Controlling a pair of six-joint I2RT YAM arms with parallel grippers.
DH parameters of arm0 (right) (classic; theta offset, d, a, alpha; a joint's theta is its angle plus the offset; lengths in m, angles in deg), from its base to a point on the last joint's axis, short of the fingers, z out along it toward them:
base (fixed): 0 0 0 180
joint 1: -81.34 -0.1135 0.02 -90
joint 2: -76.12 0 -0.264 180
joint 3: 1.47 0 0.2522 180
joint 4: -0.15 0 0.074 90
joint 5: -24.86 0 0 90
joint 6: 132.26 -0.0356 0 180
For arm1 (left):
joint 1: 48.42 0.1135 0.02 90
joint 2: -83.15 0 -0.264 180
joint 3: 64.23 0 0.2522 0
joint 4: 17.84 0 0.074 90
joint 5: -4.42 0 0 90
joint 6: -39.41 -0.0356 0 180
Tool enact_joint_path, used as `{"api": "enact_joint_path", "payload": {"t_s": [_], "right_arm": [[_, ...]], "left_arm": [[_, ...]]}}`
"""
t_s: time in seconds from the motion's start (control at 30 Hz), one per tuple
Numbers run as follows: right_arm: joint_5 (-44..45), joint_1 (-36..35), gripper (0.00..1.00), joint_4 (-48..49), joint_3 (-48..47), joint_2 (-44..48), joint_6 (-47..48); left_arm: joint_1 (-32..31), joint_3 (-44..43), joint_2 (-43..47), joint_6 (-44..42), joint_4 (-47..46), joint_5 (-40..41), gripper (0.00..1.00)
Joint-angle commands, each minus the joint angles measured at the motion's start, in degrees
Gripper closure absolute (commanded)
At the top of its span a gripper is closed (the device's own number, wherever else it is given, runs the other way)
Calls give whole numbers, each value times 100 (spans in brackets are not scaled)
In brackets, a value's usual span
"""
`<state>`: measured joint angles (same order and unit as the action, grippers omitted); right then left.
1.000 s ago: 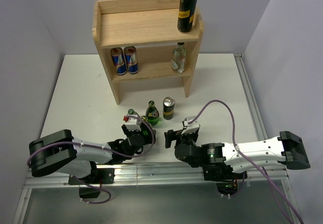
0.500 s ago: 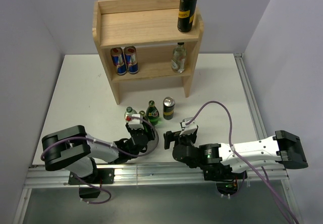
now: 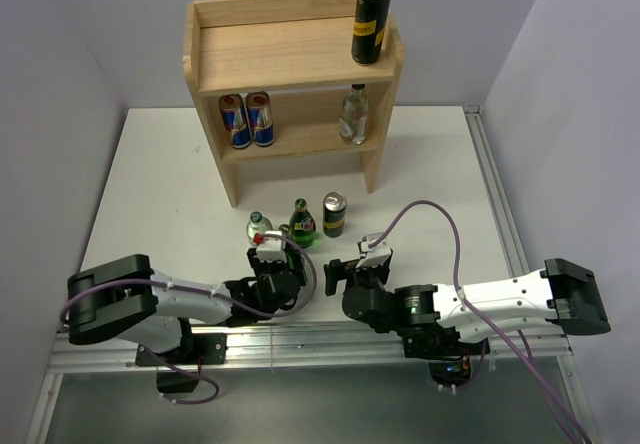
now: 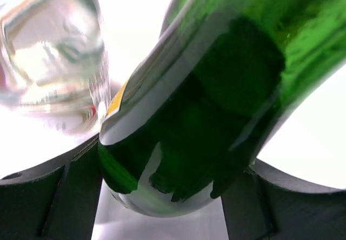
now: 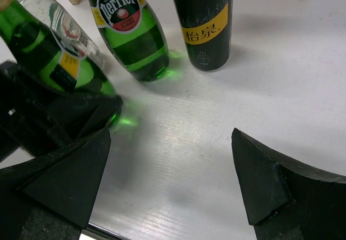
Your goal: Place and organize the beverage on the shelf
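Observation:
The light wooden shelf (image 3: pixel 290 59) stands at the back, with a black can (image 3: pixel 371 22) on its top board and two blue-and-silver cans (image 3: pixel 246 119) and a clear bottle (image 3: pixel 354 114) on its lower board. On the table in front stand a clear bottle (image 3: pixel 258 228), a Perrier bottle (image 3: pixel 301 222) and a black can (image 3: pixel 334 214). My left gripper (image 3: pixel 285 256) is shut on a second green bottle (image 4: pixel 205 105), its fingers (image 4: pixel 70 197) pressing both sides near the base. My right gripper (image 5: pixel 167 180) hangs open over bare table, just right of that bottle (image 5: pixel 48 56).
The Perrier bottle (image 5: pixel 130 34) and the black can (image 5: pixel 208 24) stand close ahead of my right gripper. The clear bottle (image 4: pixel 48 51) is right beside the held one. Grey walls close in on the left and right, and a metal rail (image 3: pixel 300 349) runs along the near edge.
My left jaws have closed around the green bottle, and the left arm has shifted its elbow. The right arm barely moved, its jaws still wide.

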<state>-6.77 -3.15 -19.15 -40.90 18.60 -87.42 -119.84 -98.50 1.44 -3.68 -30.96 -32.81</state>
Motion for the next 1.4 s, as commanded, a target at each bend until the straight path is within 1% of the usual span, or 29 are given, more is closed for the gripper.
{"api": "enact_joint_path", "payload": {"t_s": [0.0,0.07,0.1,0.17,0.23,0.3,0.33,0.37,0.43,0.47,0.53,0.6,0.67,0.7,0.77,0.8,0.83,0.87,0.9,0.93,0.97,1.0,1.03,1.1,1.13,1.2,1.23,1.33,1.37], "right_arm": [[210,20,0,115,45,135,-80],[227,20,0,158,45,197,-27],[236,20,0,167,45,223,8],[245,20,0,202,45,285,43],[271,20,0,176,36,337,52],[272,20,0,150,36,390,52],[280,20,0,132,45,416,52],[298,20,0,123,53,451,43],[298,20,0,106,71,548,34],[324,11,0,80,88,575,26],[324,20,0,88,106,654,52],[350,20,0,106,89,671,104],[351,20,0,106,45,680,174],[368,20,0,106,27,663,201],[368,11,0,167,-25,663,297],[351,20,0,185,-34,671,324],[351,20,0,202,-61,689,350],[351,11,0,237,-78,689,403],[351,20,0,272,-78,698,438],[351,20,0,290,-96,715,465],[368,20,0,308,-96,724,500],[377,20,0,308,-105,742,509],[377,20,0,317,-105,751,518],[377,20,0,308,-87,777,491],[377,20,0,317,-61,794,465],[386,11,0,308,-17,821,430],[394,20,0,291,-8,830,378],[412,11,0,238,53,900,272],[412,11,0,238,71,944,237]], "left_arm": [[-372,-496,506,624,1548,215,100],[-583,-690,795,792,2096,251,100],[-645,-900,910,932,2655,277,100],[-812,-1129,1279,994,3238,321,100],[-900,-1463,1674,846,3800,199,100],[-909,-1867,1921,689,4153,102,100],[-909,-2025,2114,653,4521,110,100],[-909,-2314,2194,626,4681,119,100],[-909,-2606,2326,398,4945,128,100],[-909,-2929,2396,284,5138,154,100],[-909,-3326,2406,-41,5358,268,100],[-900,-3967,2362,-392,5631,478,100],[-865,-4546,2344,-761,5571,611,100],[-822,-4723,2353,-1198,5466,620,100],[-594,-5179,2362,-1736,5159,489,100],[-471,-5365,2362,-2173,4948,245,100],[-174,-5549,2283,-2378,4859,68,100],[-14,-5952,2222,-2563,4806,-55,100],[170,-6190,2151,-2843,4797,-379,100],[572,-6445,1951,-2976,4849,-504,100],[750,-6961,1844,-3187,4867,-592,100],[1074,-7219,1643,-3302,4876,-819,100],[1216,-7717,1545,-3433,4876,-917,100],[1558,-8290,1143,-3698,5033,-1102,100],[1674,-8937,975,-3751,5121,-1303,100],[1937,-9574,484,-3944,5376,-1418,100],[2017,-10116,342,-4005,5455,-1567,100],[2307,-10865,-151,-4173,5649,-1778,100],[2369,-10982,-256,-4234,5684,-1823,100]]}}
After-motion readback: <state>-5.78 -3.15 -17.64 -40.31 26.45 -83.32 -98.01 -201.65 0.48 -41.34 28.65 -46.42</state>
